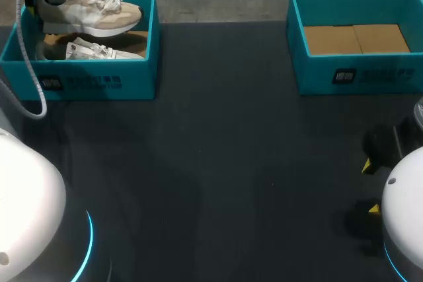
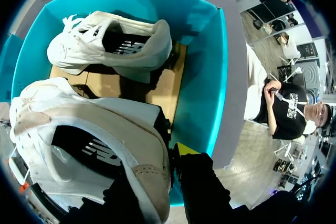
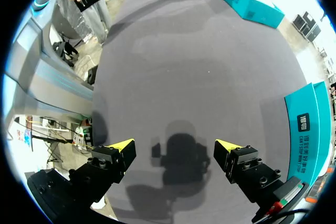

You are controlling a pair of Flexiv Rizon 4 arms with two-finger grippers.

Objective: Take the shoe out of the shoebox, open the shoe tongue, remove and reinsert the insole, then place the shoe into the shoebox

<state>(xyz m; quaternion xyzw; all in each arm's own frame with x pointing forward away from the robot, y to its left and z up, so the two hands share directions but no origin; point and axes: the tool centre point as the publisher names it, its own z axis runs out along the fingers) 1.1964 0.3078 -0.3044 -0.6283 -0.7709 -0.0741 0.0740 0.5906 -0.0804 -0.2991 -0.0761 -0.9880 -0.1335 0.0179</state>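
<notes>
Shoe (image 1: 99, 12) hangs in left tool (image 2: 160, 167) above shoebox (image 1: 140, 70) with blurred print (image 1: 80, 82).

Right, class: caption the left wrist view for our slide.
Left end effector grips one shoe over the shoebox; the second shoe lies inside.

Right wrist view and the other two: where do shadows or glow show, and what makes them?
Right wrist view: the open right claw throws a dark shadow on the table between its tips. Left wrist view: the held shoe and the lying shoe shade the shoebox's cardboard floor. Head view: cyan glow edges the left arm.
</notes>
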